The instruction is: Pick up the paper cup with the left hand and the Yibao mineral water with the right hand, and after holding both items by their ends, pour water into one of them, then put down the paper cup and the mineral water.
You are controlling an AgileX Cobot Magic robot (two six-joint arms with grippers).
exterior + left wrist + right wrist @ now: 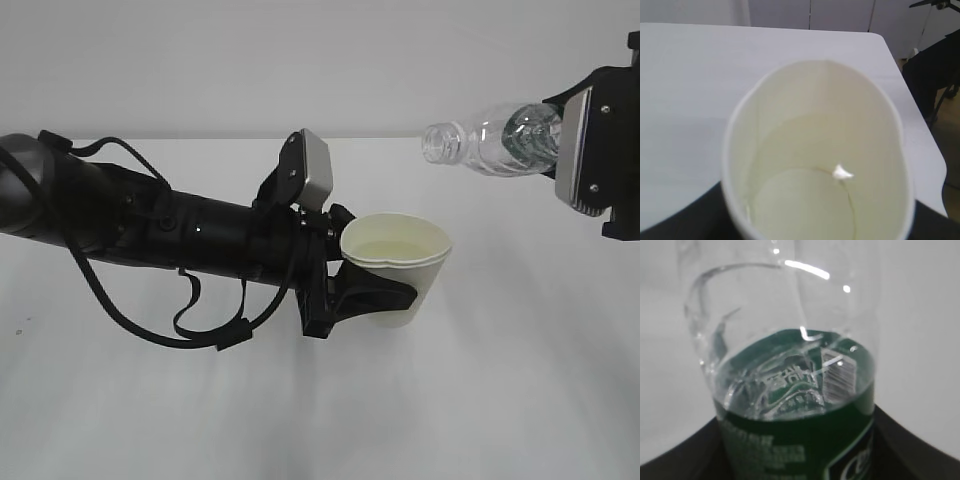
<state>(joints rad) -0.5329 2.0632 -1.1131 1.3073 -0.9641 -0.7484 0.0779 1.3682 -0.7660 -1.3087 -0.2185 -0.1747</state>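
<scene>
Nearest the camera, the paper cup [396,268] is held off the table [500,400] by the left hand [345,290], whose black jaws are closed around the cup's lower wall. The cup is kept roughly upright, its mouth tipped slightly toward the camera. In the left wrist view the cream inside of the cup [815,165] is seen, with what looks like a shallow pool of water at the bottom, though this cannot be confirmed.

Farther back and higher, the mineral water bottle [490,138] is gripped at its base end by the right hand [585,150]; the jaws are closed on it. The bottle is laid almost level, its open neck pointed toward the cup but held above and a little to the right of the rim, not over it. In the right wrist view a little water is seen pooled against the green label [790,440].

The pouring step is judged to be in hand. For it to be done well, the neck should be brought over the cup's mouth before any further tilt is applied, the tilt should be added slowly, and the cup should be kept level.
</scene>
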